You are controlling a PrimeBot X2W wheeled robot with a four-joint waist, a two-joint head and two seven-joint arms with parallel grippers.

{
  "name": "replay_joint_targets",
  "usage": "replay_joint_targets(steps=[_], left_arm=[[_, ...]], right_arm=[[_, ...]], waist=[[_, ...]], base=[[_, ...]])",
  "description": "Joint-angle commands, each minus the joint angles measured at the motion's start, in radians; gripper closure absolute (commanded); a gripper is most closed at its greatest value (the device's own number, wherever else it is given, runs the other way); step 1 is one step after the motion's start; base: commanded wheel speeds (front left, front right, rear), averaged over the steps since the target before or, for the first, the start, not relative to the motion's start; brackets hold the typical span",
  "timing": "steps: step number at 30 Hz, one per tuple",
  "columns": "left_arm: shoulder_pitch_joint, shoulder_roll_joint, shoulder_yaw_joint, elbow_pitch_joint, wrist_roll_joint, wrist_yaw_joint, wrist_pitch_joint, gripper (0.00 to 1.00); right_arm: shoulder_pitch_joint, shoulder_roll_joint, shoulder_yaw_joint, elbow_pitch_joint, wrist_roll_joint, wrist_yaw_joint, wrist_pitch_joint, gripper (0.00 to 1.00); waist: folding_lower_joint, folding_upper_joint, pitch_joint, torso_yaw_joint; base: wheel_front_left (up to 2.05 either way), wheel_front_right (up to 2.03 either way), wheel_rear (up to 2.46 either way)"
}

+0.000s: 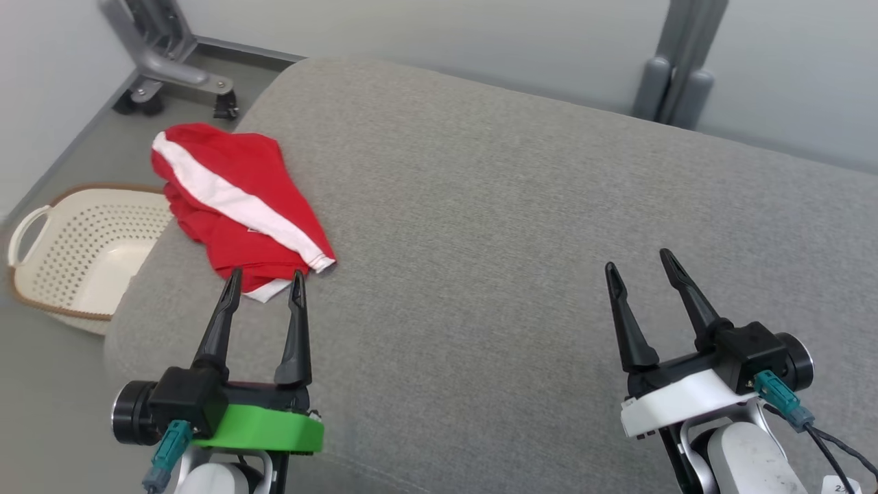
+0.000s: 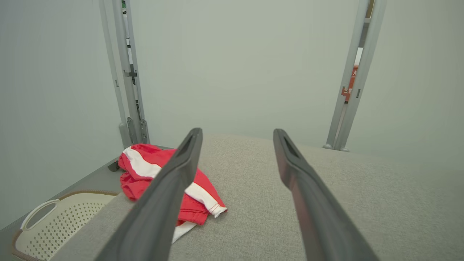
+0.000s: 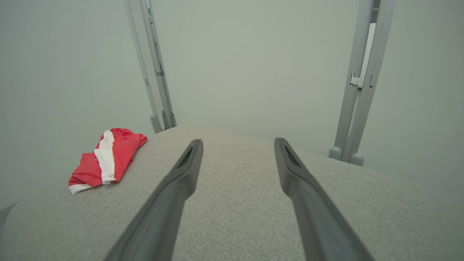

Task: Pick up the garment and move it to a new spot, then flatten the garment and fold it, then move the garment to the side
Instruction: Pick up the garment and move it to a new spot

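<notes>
The garment [image 1: 233,199] is red with a white stripe and lies folded at the far left edge of the grey padded surface [image 1: 514,206]. My left gripper [image 1: 266,280] stands open just short of its near edge, fingertips over the white hem, nothing between the fingers. In the left wrist view the garment [image 2: 145,170] sits partly behind the left finger of the left gripper [image 2: 237,133]. My right gripper [image 1: 638,262] is open at the lower right, far from the cloth. The right wrist view shows the garment [image 3: 107,159] at the left and the right gripper [image 3: 238,142] open over bare fabric.
A cream perforated laundry basket [image 1: 82,254] stands on the floor left of the padded surface, below the garment's edge. Grey metal frame legs with castors [image 1: 171,68] stand at the back left, another post [image 1: 675,68] at the back right. Pale walls close the space behind.
</notes>
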Motion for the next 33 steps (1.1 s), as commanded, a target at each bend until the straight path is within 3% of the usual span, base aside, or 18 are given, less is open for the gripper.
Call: replay_joint_targets(steps=[1,17,33], left_arm=[[0.019,0.002,0.007,-0.001,0.002,0.0,0.0,0.0],[0.046,0.002,0.061,-0.058,-0.028,0.046,0.0,0.0],[-0.041,0.002,0.097,-0.007,-0.038,0.018,0.0,0.0]], right_arm=[[-0.009,-0.002,0.001,0.001,-0.001,-0.002,0.0,0.0],[-0.077,-0.003,0.068,0.047,-0.007,-0.002,0.0,0.0],[-0.06,-0.003,-0.025,0.002,-0.042,-0.002,0.0,0.0]], waist=[[0.0,0.0,-0.011,0.091],[0.0,0.0,0.016,0.13],[0.0,0.0,0.08,0.107]], base=[[0.0,0.0,0.0],[0.0,0.0,0.0],[0.0,0.0,0.0]])
